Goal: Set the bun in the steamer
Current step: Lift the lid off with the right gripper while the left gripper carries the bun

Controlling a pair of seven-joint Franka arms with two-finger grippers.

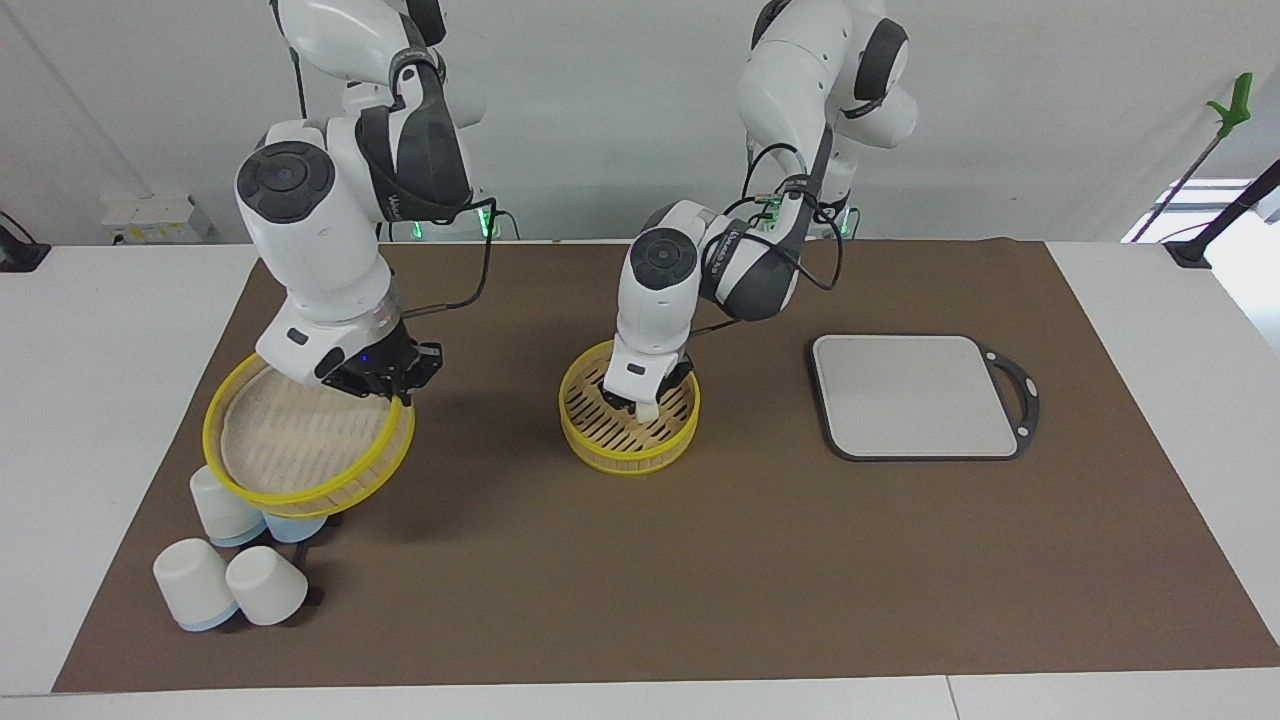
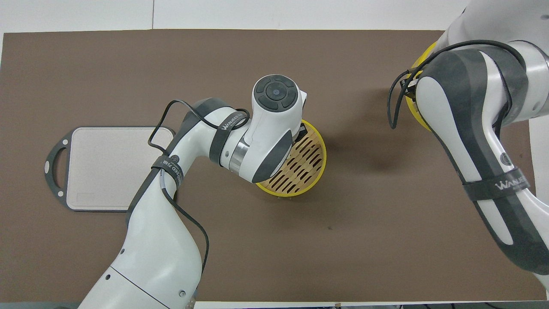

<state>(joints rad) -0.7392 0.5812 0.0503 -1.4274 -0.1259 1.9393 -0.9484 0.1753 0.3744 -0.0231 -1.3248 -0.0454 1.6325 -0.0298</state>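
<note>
The steamer is a round yellow-rimmed basket with a tan slatted floor in the middle of the brown mat; it also shows in the overhead view. My left gripper reaches down into it, part open around the small cream-white bun, which is low over the slatted floor. In the overhead view the left wrist hides the gripper and the bun. My right gripper is shut on the rim of the steamer's lid and holds it tilted in the air over the cups; a sliver of the lid shows in the overhead view.
Several upturned white cups stand at the right arm's end of the mat, partly under the raised lid. A grey rectangular board with a dark handled rim lies toward the left arm's end; it also shows in the overhead view.
</note>
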